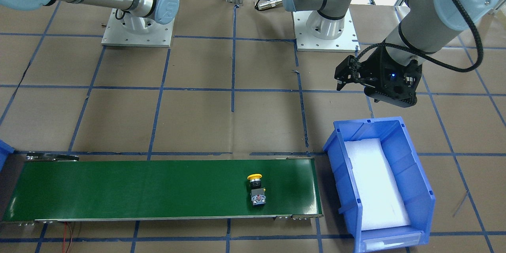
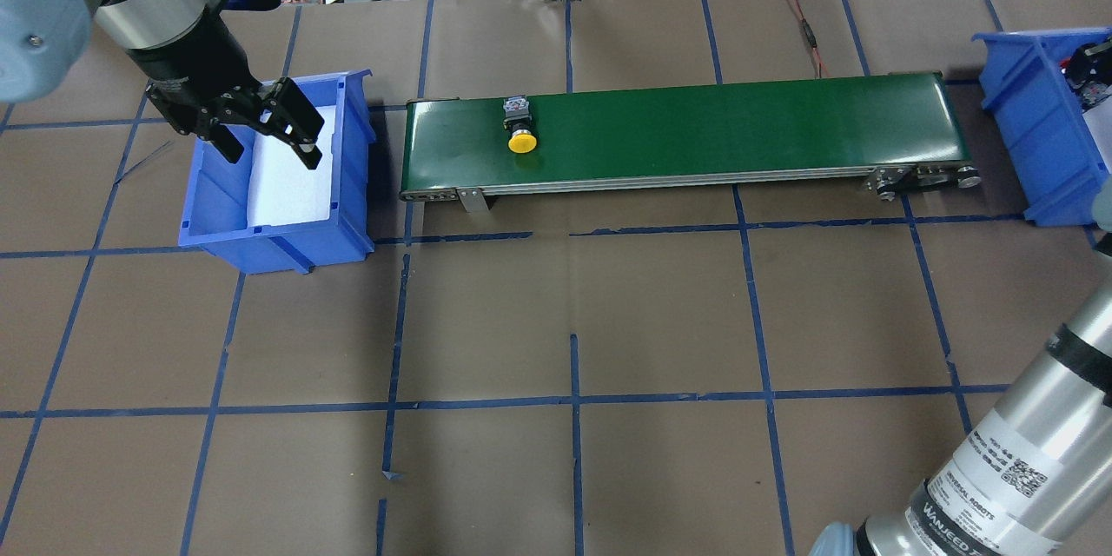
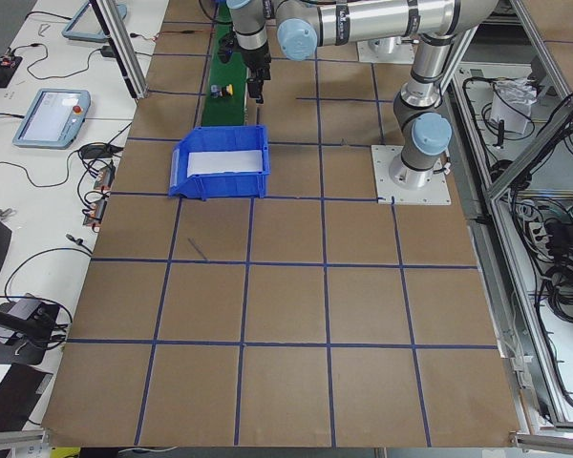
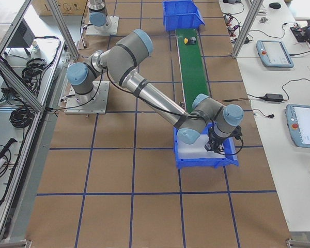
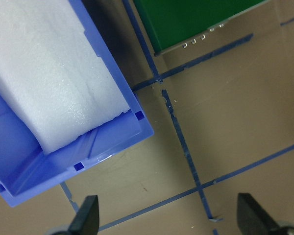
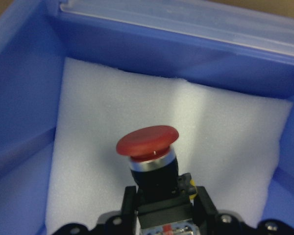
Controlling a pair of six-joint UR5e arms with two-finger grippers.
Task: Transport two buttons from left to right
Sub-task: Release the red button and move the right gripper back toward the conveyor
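Table [image 2: 660, 321]: brown paper surface with a blue tape grid, cables and benches beyond its edges.

Conveyor belt [image 2: 738, 117]: green, runs along the far edge between two bins.

Left bin [image 2: 269, 248]: blue, near the far-left corner, white foam liner, no button in it.

Right bin [image 2: 1025, 130]: blue, near the far-right corner, foam-lined.

Yellow button [image 2: 519, 123]: lies on its side on the belt toward the left end, cap pointing at the robot.

Red button [image 6: 149, 152]: inside the right bin over the foam. Whether it touches the foam cannot be told.

Right gripper [image 6: 165, 205]: fingers pressed against both sides of the red button's black body.

Left gripper [image 2: 273, 152]: spread wide, holds nothing, hangs over the table beside the left bin.

Hazards, as judged:
- Released from height, the top-heavy red button could bounce or topple.
- The yellow button, lying loose, could roll askew and reach the belt's right end while the right gripper is occupied, then fall short of the bin.
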